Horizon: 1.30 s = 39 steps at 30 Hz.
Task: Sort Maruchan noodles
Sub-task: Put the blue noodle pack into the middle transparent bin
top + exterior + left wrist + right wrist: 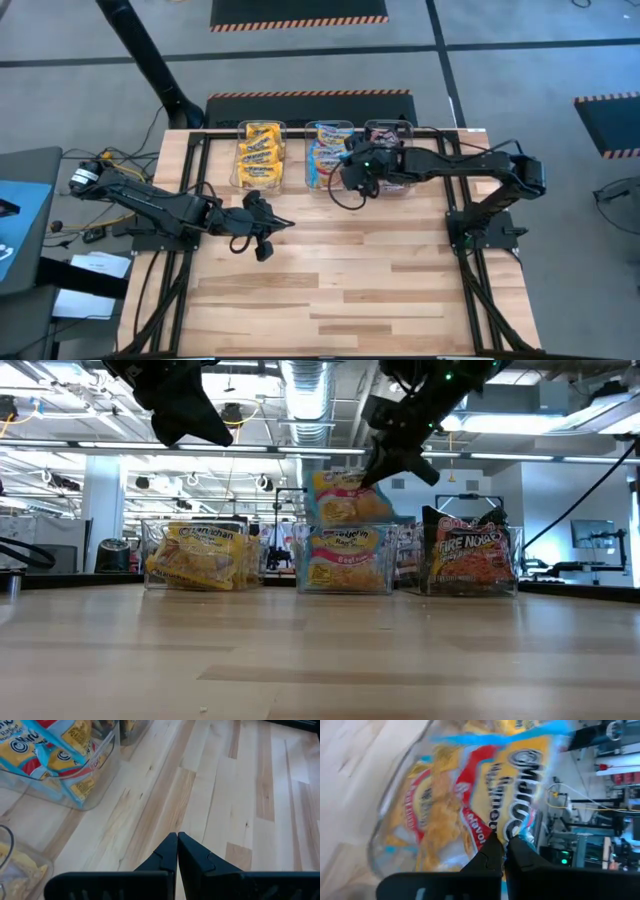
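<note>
We're nearly done: right claw (501, 841) pinches blue packet (347, 497) over middle bin (328, 160); left claw (177, 839) pressed together; worktop (340, 280) bare.

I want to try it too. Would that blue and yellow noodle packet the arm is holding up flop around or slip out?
Probably a bit floppy: the blue-yellow packet hangs tilted from one pinched edge under the right gripper, above the middle bin. Its shiny crinkly wrapper looks slippery, so a thin pinch might slide. It seems light, since that small pinch holds it up.
</note>
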Each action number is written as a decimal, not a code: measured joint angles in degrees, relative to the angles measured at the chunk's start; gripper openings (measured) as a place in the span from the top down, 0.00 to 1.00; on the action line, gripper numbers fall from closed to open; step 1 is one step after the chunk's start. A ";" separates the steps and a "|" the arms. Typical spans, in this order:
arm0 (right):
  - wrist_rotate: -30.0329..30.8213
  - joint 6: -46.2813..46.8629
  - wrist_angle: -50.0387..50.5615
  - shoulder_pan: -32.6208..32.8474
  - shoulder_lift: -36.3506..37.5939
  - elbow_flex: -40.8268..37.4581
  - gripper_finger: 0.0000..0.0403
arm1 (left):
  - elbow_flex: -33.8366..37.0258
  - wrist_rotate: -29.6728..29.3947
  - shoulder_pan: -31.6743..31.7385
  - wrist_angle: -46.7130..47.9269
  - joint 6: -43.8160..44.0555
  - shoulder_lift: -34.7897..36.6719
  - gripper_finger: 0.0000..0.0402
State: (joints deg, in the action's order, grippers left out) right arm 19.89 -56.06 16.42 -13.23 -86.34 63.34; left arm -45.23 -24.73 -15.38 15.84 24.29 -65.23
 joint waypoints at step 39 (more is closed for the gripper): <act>2.77 16.75 11.28 5.89 -10.57 4.41 0.82 | 0.00 0.01 0.00 1.25 0.91 0.00 1.00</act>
State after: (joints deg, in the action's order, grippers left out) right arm 22.66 -39.32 27.71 -7.34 -96.91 67.75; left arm -45.23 -24.72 -15.38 17.09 25.20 -65.23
